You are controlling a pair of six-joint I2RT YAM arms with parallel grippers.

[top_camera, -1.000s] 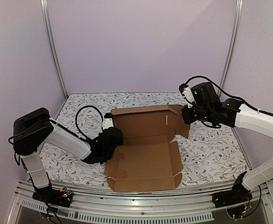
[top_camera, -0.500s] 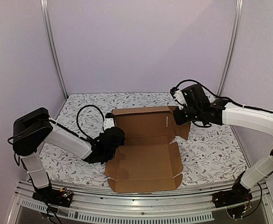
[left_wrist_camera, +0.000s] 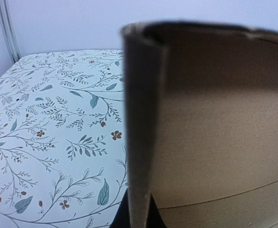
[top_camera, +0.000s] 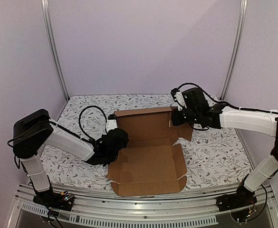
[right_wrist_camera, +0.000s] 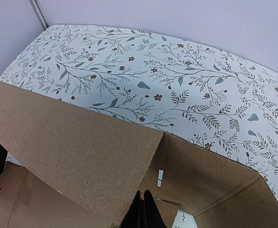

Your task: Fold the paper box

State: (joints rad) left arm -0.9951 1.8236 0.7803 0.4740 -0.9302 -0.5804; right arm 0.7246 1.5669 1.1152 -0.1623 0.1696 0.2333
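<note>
Much of the grip on each side is hard to read. In the left wrist view the paper box (left_wrist_camera: 215,133) fills the right side of the frame so closely that it blurs. Only two dark tips of the left gripper (left_wrist_camera: 139,216) show at the bottom edge, one on each side of a standing flap, closed narrow and clamping the cardboard between them. From above, the left gripper (top_camera: 115,140) is a dark mass against the box's left side, its fingers lost against the flap. The right gripper (right_wrist_camera: 143,211) is cut off by the bottom of its own view. Its fingers are pressed together just under the edge of a raised panel, possibly nipping the cardboard, though the contact itself is hidden. From above, the right gripper (top_camera: 177,116) sits at the upper right corner of the box.

The paper box (top_camera: 148,156) is plain brown and unprinted, and lies mid-table between the arms. Its base panel is flat, its rear panel is raised, and low flaps stand along the sides. In the right wrist view the paper box (right_wrist_camera: 72,137) shows a fold line and a small pale slot.

The box's near edge lies close to the rail (top_camera: 143,202). The flowered table (top_camera: 77,111) is bare to the left, behind the rear panel and to the right.
</note>
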